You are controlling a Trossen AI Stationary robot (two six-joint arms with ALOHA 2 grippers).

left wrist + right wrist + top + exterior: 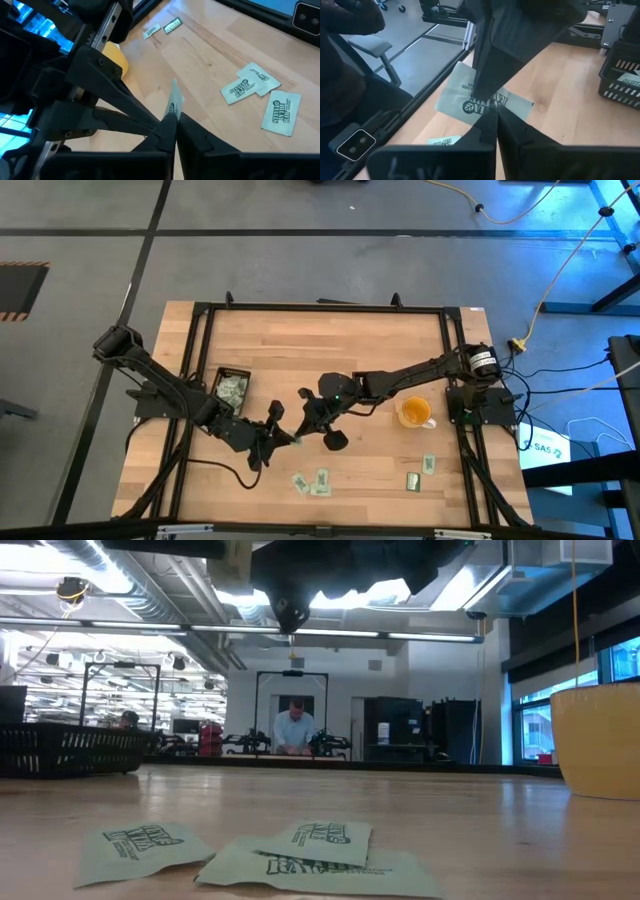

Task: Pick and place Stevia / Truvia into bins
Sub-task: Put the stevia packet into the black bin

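Both pincers meet mid-tabletop [360, 345] over one sachet [482, 102]: in the right wrist view it's pinched flat between the right pincer [495, 114] tips from below and the left arm's tips from above, so both look closed on the same packet. The left wrist view agrees: left pincer [172, 120] tips shut, w/ a thin edge of the packet [174, 100] sticking up edge-on. Looks like a handover, or 2 grips on 1 item; can't tell which arm will let go. Bin [232, 387] sits near the left arm's side, some sachets already inside, its mesh wall also visible in the right wrist view. Loose sachets remain on the wood: a cluster of approx 3 [312, 481] near the front edge, overlapping, plus two more [420, 472] toward the right, apart from each other. Yellow cup [415, 412] stands just beside the right arm, not part of the job. A person is in the room far behind, nowhere near the arms. Handling, my guess: paper packets, v. light, thin, floppy, w/ loose powder inside that shifts. They lie flat, so no edge to get under; best to press down and pinch across the short width near the middle, or scrape up a corner. Overlapped ones risk a double pick. A grip at one end will let it droop or swing. Paper could tear if both arms pull at once.
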